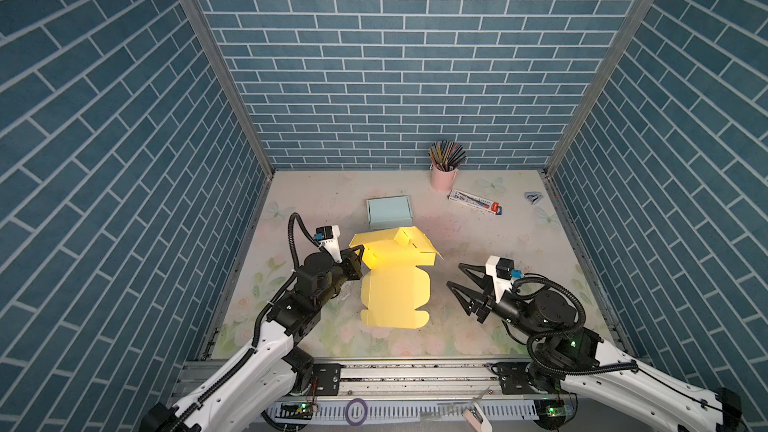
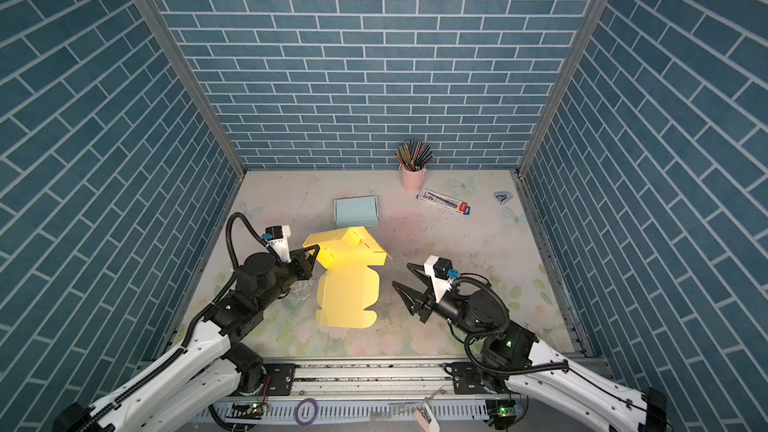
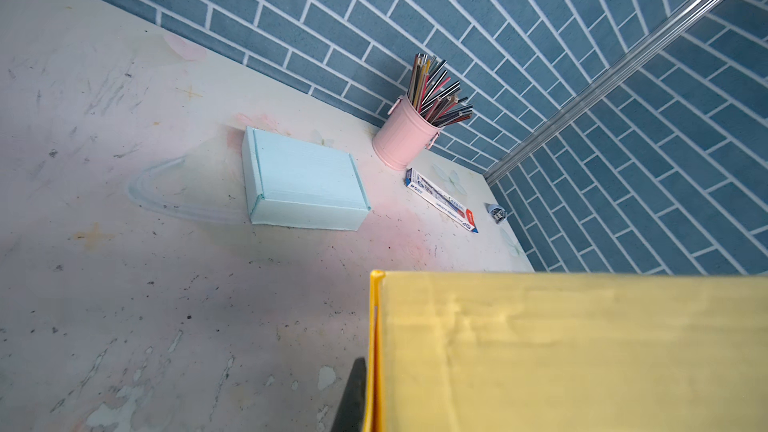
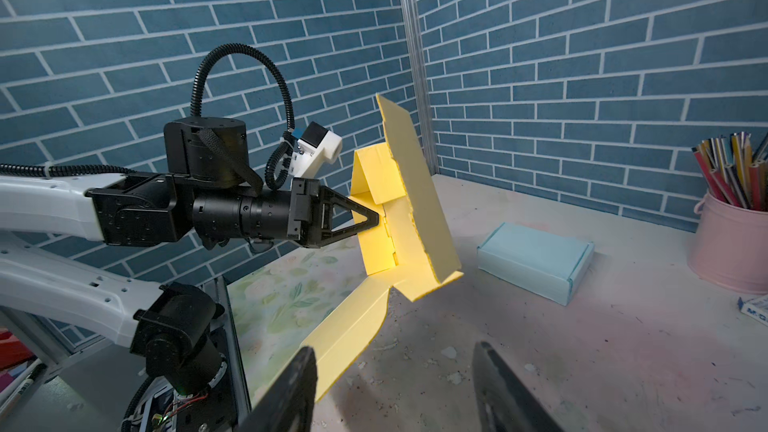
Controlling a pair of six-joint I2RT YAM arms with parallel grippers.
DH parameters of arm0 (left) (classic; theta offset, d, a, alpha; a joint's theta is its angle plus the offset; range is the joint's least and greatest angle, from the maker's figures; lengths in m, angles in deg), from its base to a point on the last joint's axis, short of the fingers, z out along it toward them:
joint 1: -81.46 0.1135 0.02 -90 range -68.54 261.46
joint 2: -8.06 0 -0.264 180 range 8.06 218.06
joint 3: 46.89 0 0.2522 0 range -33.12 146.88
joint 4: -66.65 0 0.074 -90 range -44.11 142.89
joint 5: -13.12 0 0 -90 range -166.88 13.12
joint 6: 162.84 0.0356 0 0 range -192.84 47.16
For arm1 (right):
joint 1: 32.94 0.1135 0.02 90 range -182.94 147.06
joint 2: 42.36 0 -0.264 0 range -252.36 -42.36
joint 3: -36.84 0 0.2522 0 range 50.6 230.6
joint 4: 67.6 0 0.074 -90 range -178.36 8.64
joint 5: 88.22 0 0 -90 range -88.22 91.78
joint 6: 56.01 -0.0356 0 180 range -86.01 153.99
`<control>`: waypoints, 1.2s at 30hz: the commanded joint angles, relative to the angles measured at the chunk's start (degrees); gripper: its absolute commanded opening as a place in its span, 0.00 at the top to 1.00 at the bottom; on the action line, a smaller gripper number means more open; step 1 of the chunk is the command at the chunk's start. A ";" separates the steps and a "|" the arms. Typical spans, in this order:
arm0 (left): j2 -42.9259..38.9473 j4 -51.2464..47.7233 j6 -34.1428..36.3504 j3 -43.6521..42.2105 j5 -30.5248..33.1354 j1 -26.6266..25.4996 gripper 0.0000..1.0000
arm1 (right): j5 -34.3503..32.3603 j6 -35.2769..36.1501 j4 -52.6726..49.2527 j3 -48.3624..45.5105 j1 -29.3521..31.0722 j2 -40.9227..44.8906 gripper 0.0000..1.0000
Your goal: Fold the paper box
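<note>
One side of the paper box (image 1: 395, 292) (yellow) is pinched by the left gripper (image 1: 360, 249); the right gripper (image 1: 454, 274) gapes empty nearby.

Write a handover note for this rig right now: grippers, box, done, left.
Left gripper: shut on the left edge of the yellow box, holding its far half raised and tilted.
Right gripper: jaws open, empty, to the right of the yellow box, not touching it.
Done: far half partly folded, flaps up but loose.
Left: near panel hangs in the air; walls need setting and the lid closing, likely with the right arm's help.
Blue box behind is already folded; leave it.
</note>
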 commanded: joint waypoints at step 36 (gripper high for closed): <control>-0.16 9.62 -3.91 -2.86 -11.26 0.29 0.98 | 6.95 -9.37 37.01 0.41 -2.66 -26.17 0.60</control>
